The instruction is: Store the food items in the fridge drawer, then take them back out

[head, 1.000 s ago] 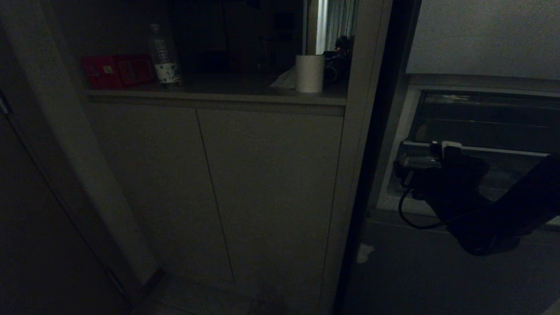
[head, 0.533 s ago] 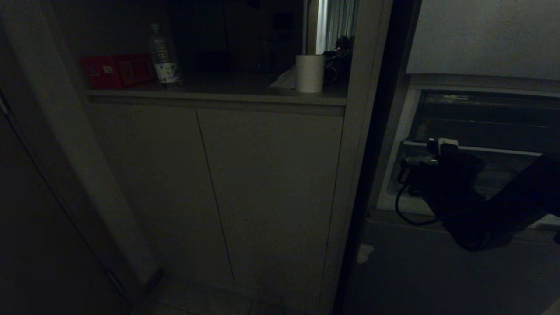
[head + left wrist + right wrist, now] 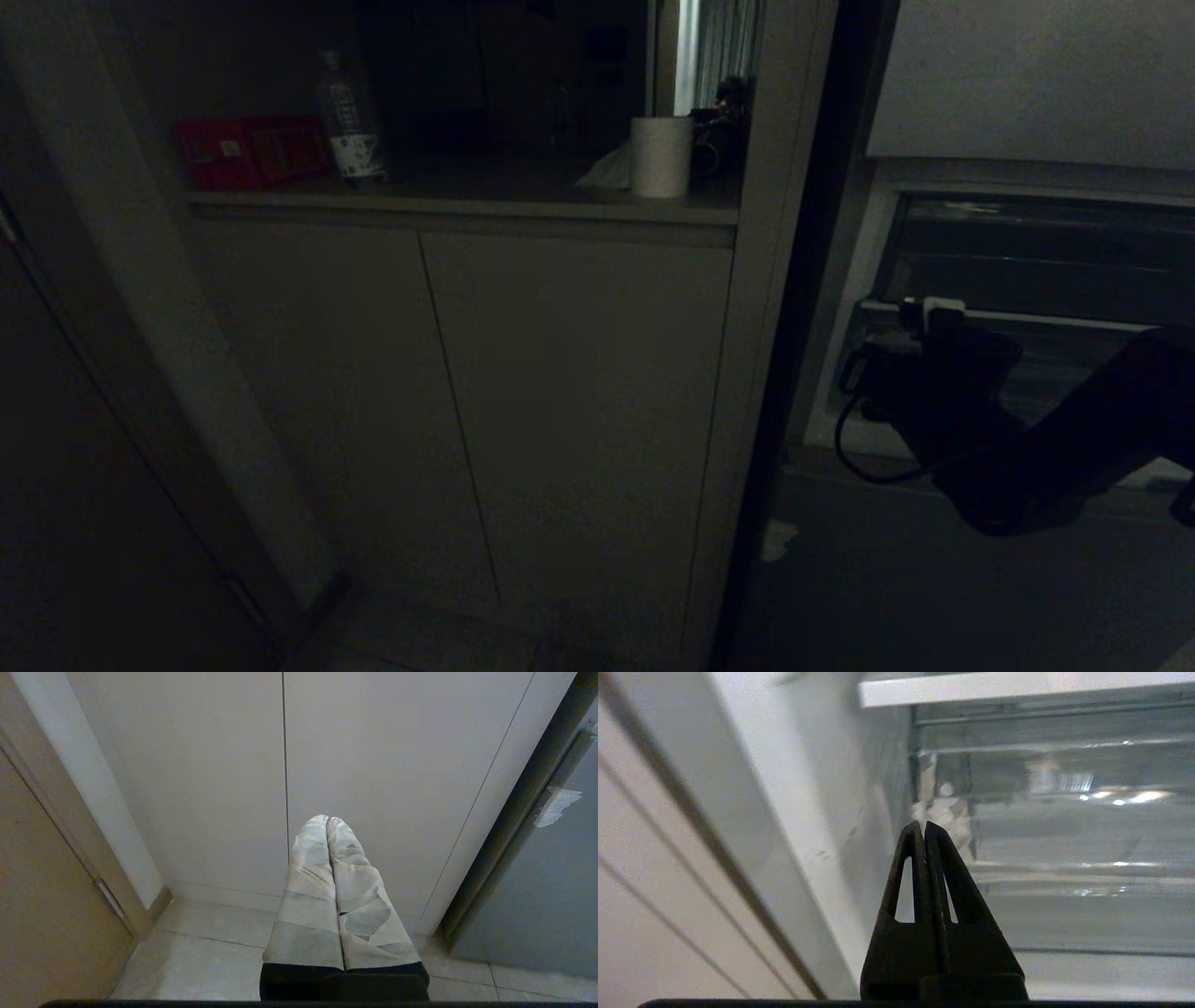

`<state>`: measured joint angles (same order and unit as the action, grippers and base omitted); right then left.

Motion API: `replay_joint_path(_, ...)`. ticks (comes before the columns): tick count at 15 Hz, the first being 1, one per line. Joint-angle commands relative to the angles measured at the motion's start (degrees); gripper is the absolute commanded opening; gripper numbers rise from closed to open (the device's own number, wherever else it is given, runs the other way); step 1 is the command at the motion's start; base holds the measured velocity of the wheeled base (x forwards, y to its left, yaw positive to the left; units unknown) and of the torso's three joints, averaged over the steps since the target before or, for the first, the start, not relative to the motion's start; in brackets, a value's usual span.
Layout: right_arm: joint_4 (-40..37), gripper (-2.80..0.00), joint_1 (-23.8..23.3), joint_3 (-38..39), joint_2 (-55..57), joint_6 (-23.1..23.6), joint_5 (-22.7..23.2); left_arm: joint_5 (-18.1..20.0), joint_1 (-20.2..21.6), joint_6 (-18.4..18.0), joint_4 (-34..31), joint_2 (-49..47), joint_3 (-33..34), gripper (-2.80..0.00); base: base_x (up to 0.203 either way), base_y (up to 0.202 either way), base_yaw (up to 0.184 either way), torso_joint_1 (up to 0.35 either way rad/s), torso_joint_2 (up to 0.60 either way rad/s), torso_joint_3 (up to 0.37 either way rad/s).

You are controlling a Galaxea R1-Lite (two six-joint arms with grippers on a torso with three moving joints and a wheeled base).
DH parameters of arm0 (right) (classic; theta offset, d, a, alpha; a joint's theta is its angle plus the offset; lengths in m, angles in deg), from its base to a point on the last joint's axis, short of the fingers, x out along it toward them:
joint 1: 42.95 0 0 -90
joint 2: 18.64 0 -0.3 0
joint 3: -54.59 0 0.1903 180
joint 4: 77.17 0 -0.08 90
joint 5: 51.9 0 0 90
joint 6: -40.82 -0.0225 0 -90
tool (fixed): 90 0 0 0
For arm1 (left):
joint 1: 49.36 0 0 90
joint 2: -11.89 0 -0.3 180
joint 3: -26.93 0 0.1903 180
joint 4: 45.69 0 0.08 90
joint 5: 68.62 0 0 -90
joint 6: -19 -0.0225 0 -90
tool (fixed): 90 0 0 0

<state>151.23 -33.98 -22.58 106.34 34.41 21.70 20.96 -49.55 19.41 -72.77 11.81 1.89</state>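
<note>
The scene is dim. In the head view the right arm [image 3: 1074, 448] reaches in from the right edge to the open fridge compartment, low on the right of the picture. The right gripper [image 3: 923, 828] points at the left end of the drawer [image 3: 1064, 826], next to the fridge's white inner wall [image 3: 784, 812]. Its 2 black fingers [image 3: 906, 872] are pressed together tip to tip with nothing between them. Whether the tips touch the drawer cannot be told. The drawer is clear plastic with a glossy front lip and bright reflections; it spans the compartment under a white shelf edge [image 3: 1017, 686]. Above it in the head view sits a darker bin [image 3: 1036, 252].

No food shows in any view, in the drawer or elsewhere; the drawer's inside is too glossy and dim to read.

The left gripper [image 3: 328, 821] hangs by the cabinet doors [image 3: 373, 765] over the tiled floor [image 3: 210, 956], well away from the fridge. Its 2 pale, tape-wrapped fingers [image 3: 308, 882] are closed against each other and hold nothing.

On the ledge [image 3: 467, 207] above the cabinet stand a flat red box [image 3: 247, 149], a bottle [image 3: 347, 117] just beside it, and a paper roll [image 3: 661, 156] further right.
</note>
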Motion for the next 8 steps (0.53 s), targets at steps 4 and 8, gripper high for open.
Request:
replay_joint_path(4, 2.51, -2.8, -0.04, 6.6, -4.33, -0.51, 0.03, -0.02, 0.01, 0.02, 0.03, -0.01, 0.0, -2.8, 0.0, 0.0, 0.0, 0.0, 0.0, 0.0)
replay_joint_path(8, 5.14, 0.0, -0.53, 8.71, -3.07, 0.0, 0.84, -0.02, 0.01, 0.02, 0.03, -0.01, 0.0, -2.8, 0.0, 0.0, 0.0, 0.0, 0.0, 0.0)
